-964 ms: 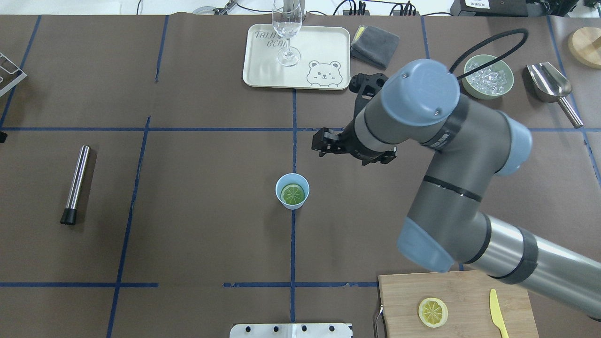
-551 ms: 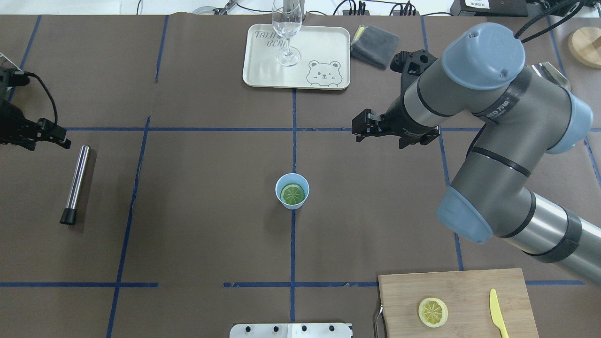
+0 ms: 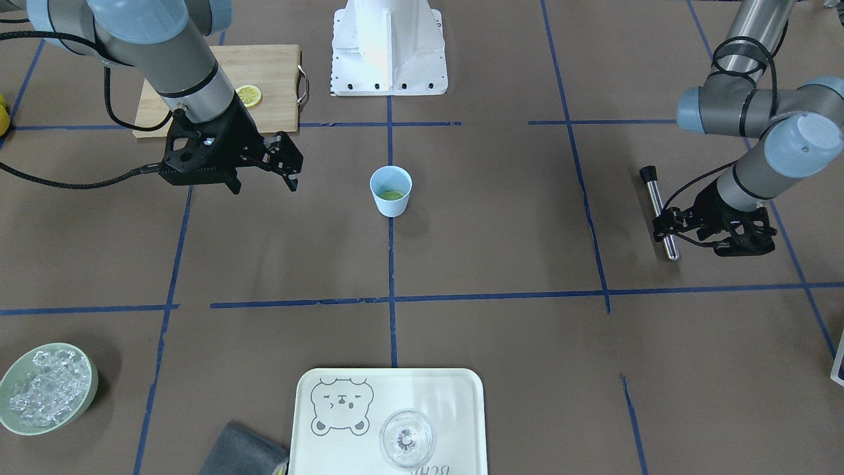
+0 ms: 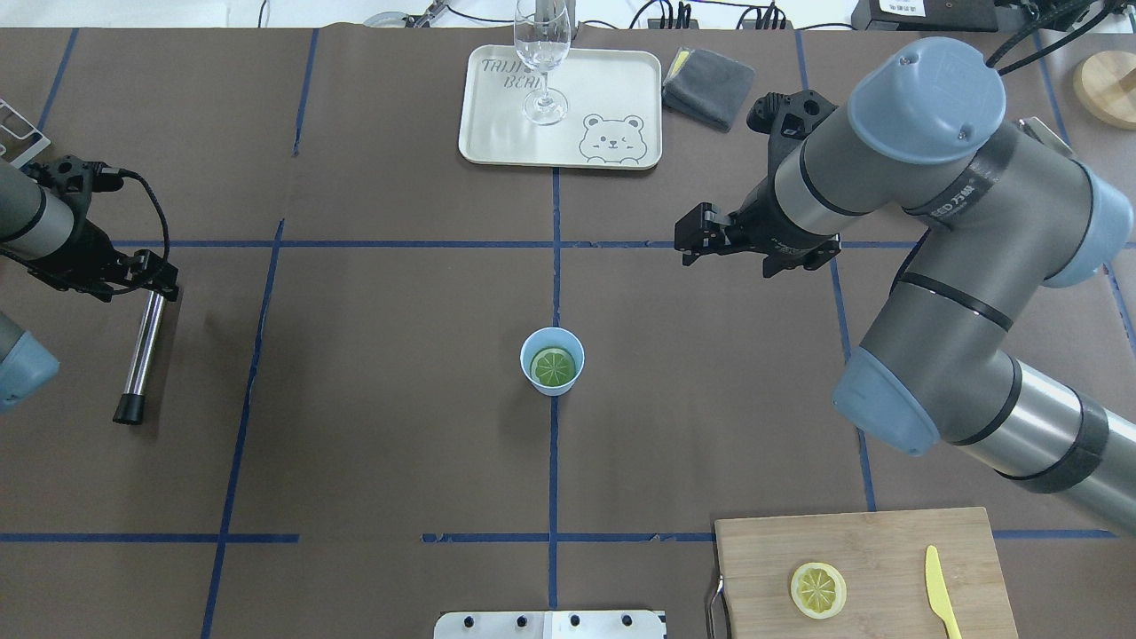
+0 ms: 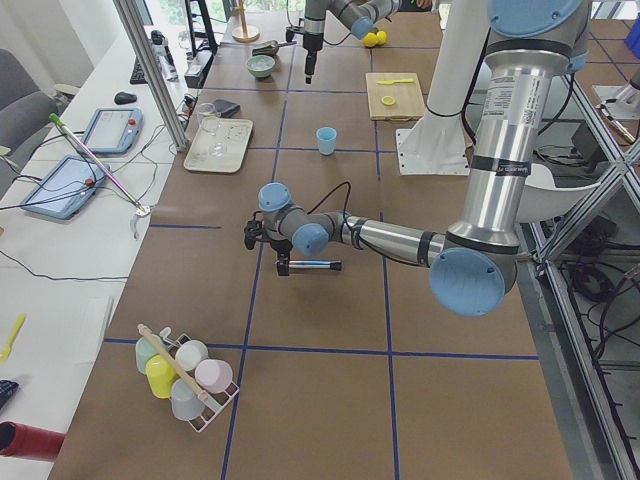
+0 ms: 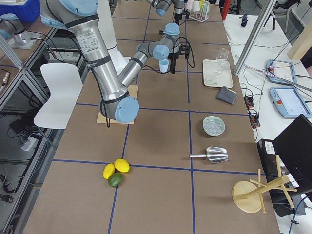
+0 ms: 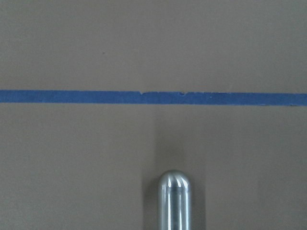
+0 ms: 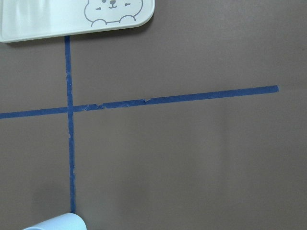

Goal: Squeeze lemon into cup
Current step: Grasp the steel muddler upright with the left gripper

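Note:
The light-blue cup (image 4: 552,360) (image 3: 391,190) stands upright at the table's middle, and a round segmented slice that looks green lies inside it. A yellow lemon (image 4: 817,589) (image 3: 248,95) slice lies flat on the wooden cutting board (image 4: 887,541). My right gripper (image 4: 695,238) (image 3: 264,183) hangs open and empty above the table, to the right of and beyond the cup. In the right wrist view mostly the cup's side shows. My left gripper (image 4: 160,277) (image 3: 664,227) looks open and sits low at the far end of a steel rod (image 4: 142,351) (image 7: 175,201).
A tray (image 4: 612,80) with a stemmed glass (image 4: 541,53) stands at the far middle, a grey cloth (image 4: 708,84) beside it. A green bowl of ice (image 3: 46,389) and a metal scoop (image 6: 210,155) are far right. A yellow knife (image 4: 941,590) lies on the board.
My right arm has drawn back to the right, away from the cup. My left arm has come into view and moved to the rod's far end. Cup and slices have not moved.

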Motion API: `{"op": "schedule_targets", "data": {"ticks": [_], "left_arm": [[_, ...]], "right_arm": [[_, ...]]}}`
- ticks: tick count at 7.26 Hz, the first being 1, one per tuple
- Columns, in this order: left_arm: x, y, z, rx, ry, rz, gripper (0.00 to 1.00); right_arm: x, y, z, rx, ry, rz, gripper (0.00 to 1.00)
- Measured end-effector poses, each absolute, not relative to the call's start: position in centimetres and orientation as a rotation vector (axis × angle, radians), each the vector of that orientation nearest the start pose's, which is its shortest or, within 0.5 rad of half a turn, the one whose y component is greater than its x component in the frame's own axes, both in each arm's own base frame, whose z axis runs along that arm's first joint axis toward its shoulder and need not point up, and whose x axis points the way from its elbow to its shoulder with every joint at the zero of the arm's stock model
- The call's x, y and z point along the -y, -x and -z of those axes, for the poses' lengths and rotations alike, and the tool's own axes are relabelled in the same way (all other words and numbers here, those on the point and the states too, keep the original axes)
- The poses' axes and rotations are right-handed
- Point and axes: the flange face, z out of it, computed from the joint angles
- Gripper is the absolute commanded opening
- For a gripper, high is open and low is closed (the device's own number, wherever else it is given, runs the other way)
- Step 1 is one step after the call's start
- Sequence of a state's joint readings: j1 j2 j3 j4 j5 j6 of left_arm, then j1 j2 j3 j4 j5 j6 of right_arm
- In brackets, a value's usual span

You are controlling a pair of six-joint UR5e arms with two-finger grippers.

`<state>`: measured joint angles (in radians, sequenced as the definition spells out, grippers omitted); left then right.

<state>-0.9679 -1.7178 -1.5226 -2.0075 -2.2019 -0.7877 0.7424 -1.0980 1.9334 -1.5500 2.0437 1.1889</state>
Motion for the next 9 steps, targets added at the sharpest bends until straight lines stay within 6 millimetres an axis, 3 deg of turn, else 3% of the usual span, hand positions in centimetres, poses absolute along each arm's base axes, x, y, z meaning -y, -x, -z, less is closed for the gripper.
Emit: {"op": "schedule_targets", "data": {"ticks": [3,4,5,7,8,9], "left_arm": [[51.5,-27.8,-56.7,-0.794,0.006,-0.009,0.77],[51.4,-27.9,-56.7,-0.793,0.006,-0.011,0.53],[51.4,-27.9,-56.7,-0.793,0.006,-0.012,0.45],[51.2,-28.1,-56.8,-0.791,0.009,-0.017,0.45],[51.0,-28.3,-56.9,-0.79,0.012,-0.021,0.29],[50.9,-28.5,-57.0,-0.789,0.014,-0.025,0.0]], "right_arm": [[46.3,37.5,-23.3,0.945,-0.072,-0.13,1.0],[46.3,37.5,-23.3,0.945,-0.072,-0.13,1.0],[46.3,37.6,-23.4,0.944,-0.071,-0.13,1.0],[46.3,37.6,-23.4,0.944,-0.069,-0.13,1.0],[46.3,37.6,-23.4,0.944,-0.069,-0.13,1.0],[46.3,37.5,-23.4,0.944,-0.07,-0.13,1.0]]}}
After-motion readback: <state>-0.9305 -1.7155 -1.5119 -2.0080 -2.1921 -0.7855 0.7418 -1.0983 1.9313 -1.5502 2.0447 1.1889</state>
